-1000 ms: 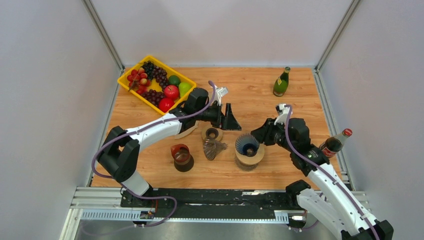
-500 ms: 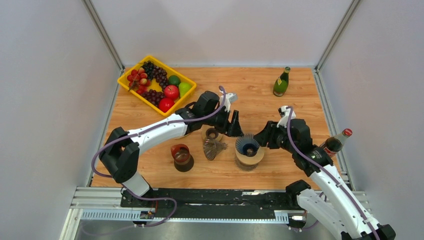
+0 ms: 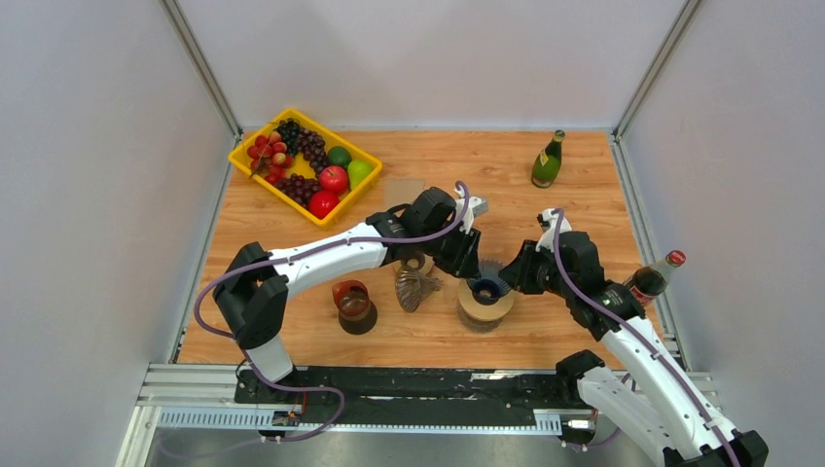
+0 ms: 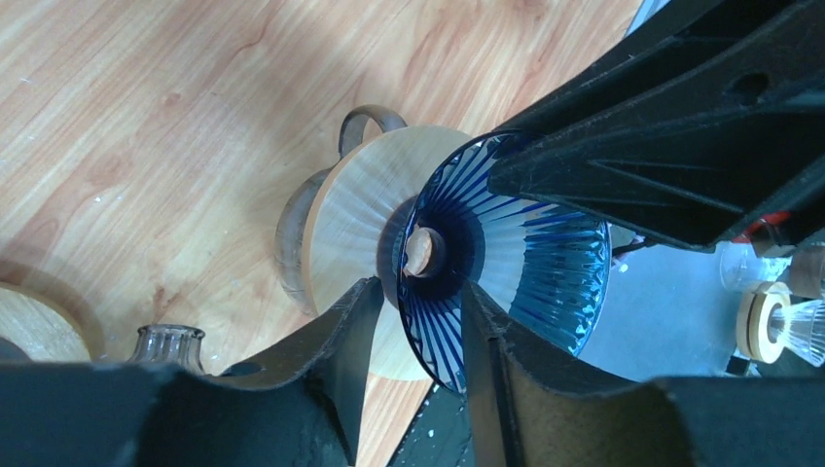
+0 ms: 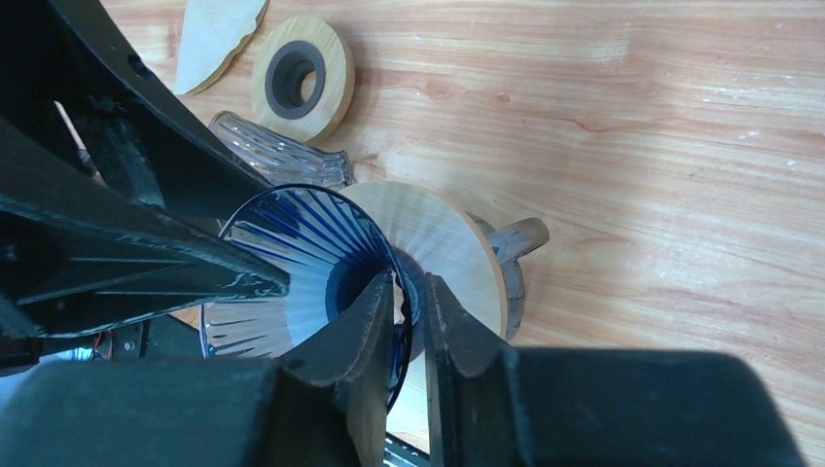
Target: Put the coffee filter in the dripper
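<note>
coffee filter [image 5: 219,34]: lay flat on the worktop [image 5: 681,117] beyond a wooden ring [image 5: 297,76], well apart from the dripper and not yet in it.
left end effector [image 4: 418,302]: half closed astride the dripper [image 4: 545,263] rim; could not tell whether it gripped.
right end effector [image 5: 407,292]: narrow, pinching the opposite rim.
risks: opposed pulls could tilt the dripper off its wooden collar [image 4: 355,214] or topple the glass server [image 4: 290,233] beneath. neither end effector was free for the filter.

A yellow tray [image 3: 240,159] of grapes [image 3: 309,146] and apples [image 3: 333,178] sits far left on the wooden tabletop [image 3: 486,180]; a green bottle [image 3: 548,161] stands far right, a red-capped bottle [image 3: 652,277] at the right edge, a brown cup [image 3: 353,304] near front.
</note>
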